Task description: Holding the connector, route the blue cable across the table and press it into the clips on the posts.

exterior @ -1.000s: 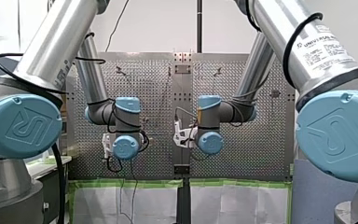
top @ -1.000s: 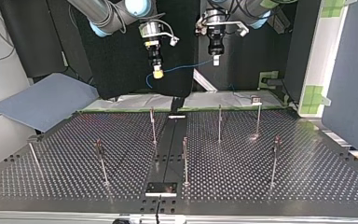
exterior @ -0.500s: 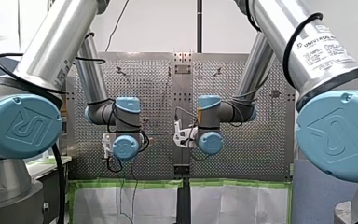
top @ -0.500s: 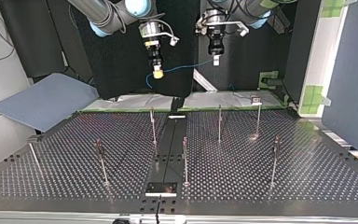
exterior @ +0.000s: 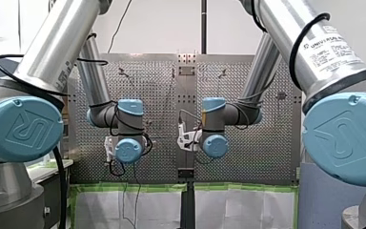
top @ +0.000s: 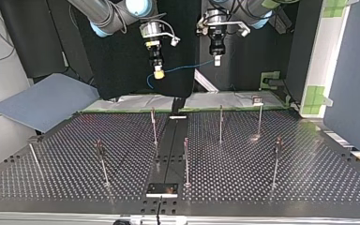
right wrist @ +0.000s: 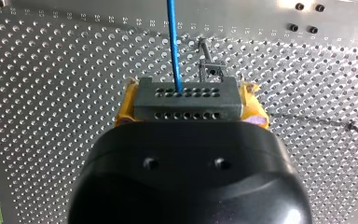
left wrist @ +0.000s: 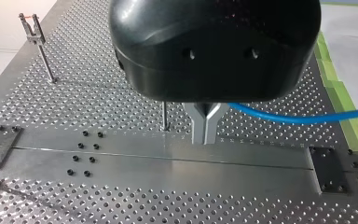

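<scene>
Cable (top: 183,69) spans the gap as our right gripper (top: 158,73) clamps the connector (right wrist: 186,99) and our left gripper (left wrist: 205,129) pinches the cable, fingers narrow.

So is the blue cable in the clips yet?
Out. The blue cable hangs in air between my right gripper and my left gripper, clear of the posts, touching none.

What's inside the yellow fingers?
My right gripper's yellow fingers pinch a grey connector with rows of little holes; the blue cable comes out of it. The gripper's black body covers the connector's back end.
</scene>
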